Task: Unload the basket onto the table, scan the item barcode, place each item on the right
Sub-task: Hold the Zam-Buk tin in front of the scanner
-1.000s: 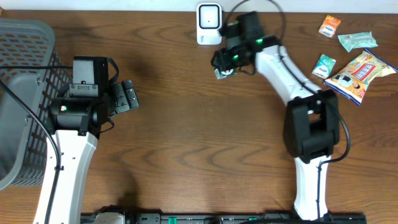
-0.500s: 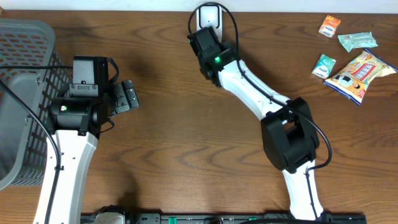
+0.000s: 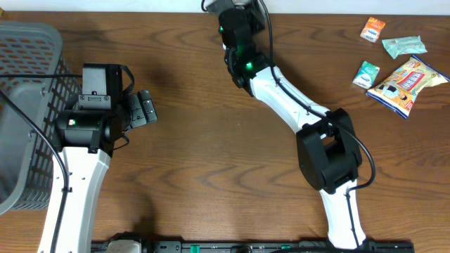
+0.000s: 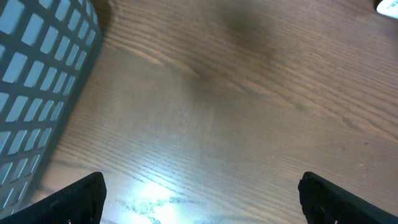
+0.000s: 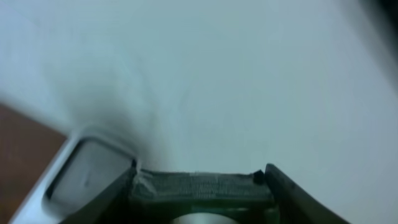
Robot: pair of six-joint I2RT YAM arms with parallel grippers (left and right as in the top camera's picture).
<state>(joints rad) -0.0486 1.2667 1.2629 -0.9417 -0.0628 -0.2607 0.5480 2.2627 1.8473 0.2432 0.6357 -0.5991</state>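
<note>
Table centre is left bare, so a wide lane is offered btw. the arms, from 6 o'clock up to approx. 11. At 9 o'clock the way is blocked by basket, w/ L arm just beside it. A diagonal bar from 5 to 12 o'clock is formed by R arm. Scanner at 12 is crowded by R gripper, clamped on item. Packets are clustered at 2 o'clock, well apart.

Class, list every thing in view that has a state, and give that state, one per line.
Left gripper: open, empty.
Right gripper: shut on item.
Item: gripped, held near scanner.
Basket: upright.
Snack packs: lying flat, not held.
</note>
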